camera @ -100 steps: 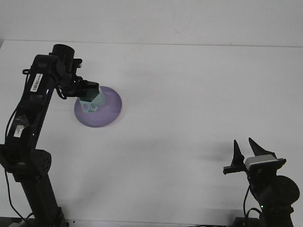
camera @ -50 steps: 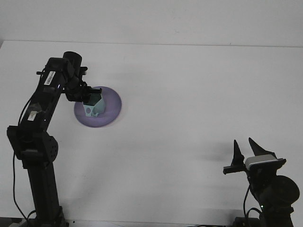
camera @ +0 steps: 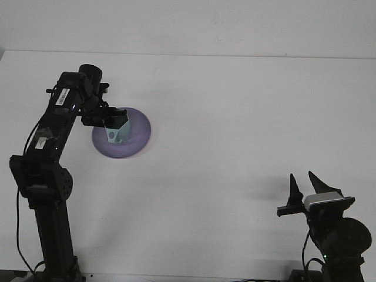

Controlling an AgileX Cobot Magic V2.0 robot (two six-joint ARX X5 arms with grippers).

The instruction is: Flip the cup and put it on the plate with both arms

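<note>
A pale green cup (camera: 118, 133) stands on the purple plate (camera: 140, 136) at the left of the table, leaning slightly. My left gripper (camera: 114, 118) reaches down from the left and is shut on the cup's upper part, hiding its rim. My right gripper (camera: 302, 178) is far away at the lower right, pointing up, open and with nothing between its fingers.
The white table (camera: 235, 117) stretches bare between the plate and the right arm. The left arm's column (camera: 50, 194) rises along the left edge. The right arm's base (camera: 338, 241) sits at the front right corner.
The left arm has swung down and lowered the cup onto the plate. Over the last half second the cup has tilted slightly. The right arm has not moved.
</note>
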